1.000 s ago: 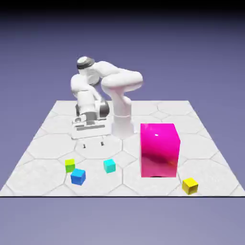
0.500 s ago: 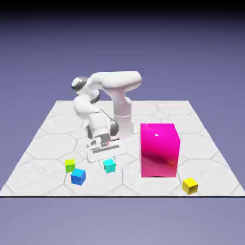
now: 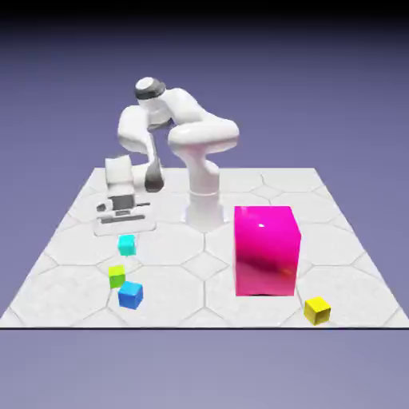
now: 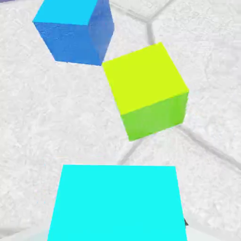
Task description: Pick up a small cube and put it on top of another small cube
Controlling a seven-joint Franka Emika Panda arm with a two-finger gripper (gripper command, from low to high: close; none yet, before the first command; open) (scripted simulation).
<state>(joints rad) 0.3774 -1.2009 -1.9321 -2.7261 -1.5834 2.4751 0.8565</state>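
The small cyan cube (image 3: 126, 244) is showing flat, bright turquoise faces, hanging pinched in the gripper (image 3: 125, 240), clear of the table (image 3: 240, 184) and just behind the lime-green cube (image 3: 117, 275). The pale hexagon-tiled table is sitting before a blue-violet backdrop. The hand view is filling with the cyan cube, lime cube and blue cube (image 4: 75, 33), missing the magenta block (image 3: 267, 251).
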